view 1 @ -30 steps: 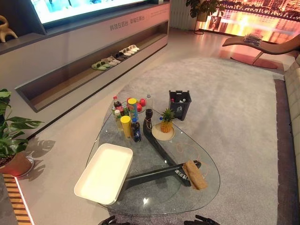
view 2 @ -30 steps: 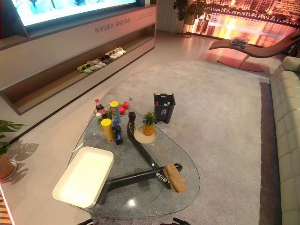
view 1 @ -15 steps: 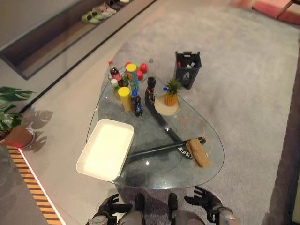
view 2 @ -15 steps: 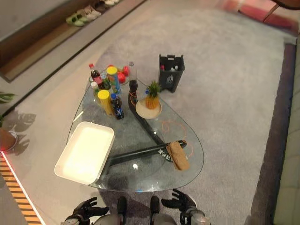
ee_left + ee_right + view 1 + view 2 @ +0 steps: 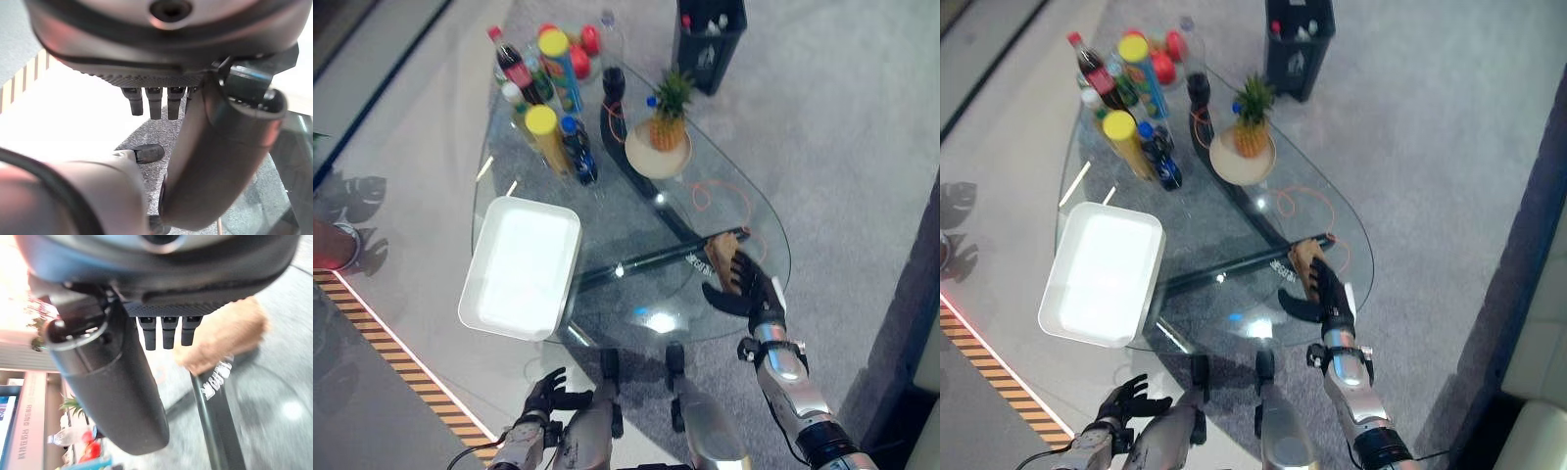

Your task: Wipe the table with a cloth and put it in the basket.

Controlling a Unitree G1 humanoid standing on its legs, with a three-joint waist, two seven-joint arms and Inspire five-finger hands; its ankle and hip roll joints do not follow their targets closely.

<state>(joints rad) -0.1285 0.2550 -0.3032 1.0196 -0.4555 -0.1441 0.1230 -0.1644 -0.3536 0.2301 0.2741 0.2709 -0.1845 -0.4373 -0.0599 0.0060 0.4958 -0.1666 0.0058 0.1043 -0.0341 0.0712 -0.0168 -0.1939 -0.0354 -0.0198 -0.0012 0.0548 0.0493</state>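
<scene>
A brown cloth [image 5: 722,253] lies folded on the glass table [image 5: 744,211], near its right edge. My right hand [image 5: 744,289] reaches over the table's near right rim, open, with spread fingers over the cloth's near end. They do not touch it. In the right wrist view its straight fingers [image 5: 166,330] point at the cloth [image 5: 222,335]. The white rectangular basket [image 5: 522,264] sits on the table's left side, holding nothing. My left hand [image 5: 546,394] hangs low, below the table's near edge, open.
Several bottles and cans [image 5: 543,98] crowd the table's far left. A pineapple on a plate [image 5: 664,117] stands at the far middle, with an orange cord [image 5: 705,196] beside it. A black bin [image 5: 710,39] stands on the carpet beyond the table.
The camera has tilted down and closer to the table. My right hand has risen from below the near edge and reached over the cloth. The left hand stays low.
</scene>
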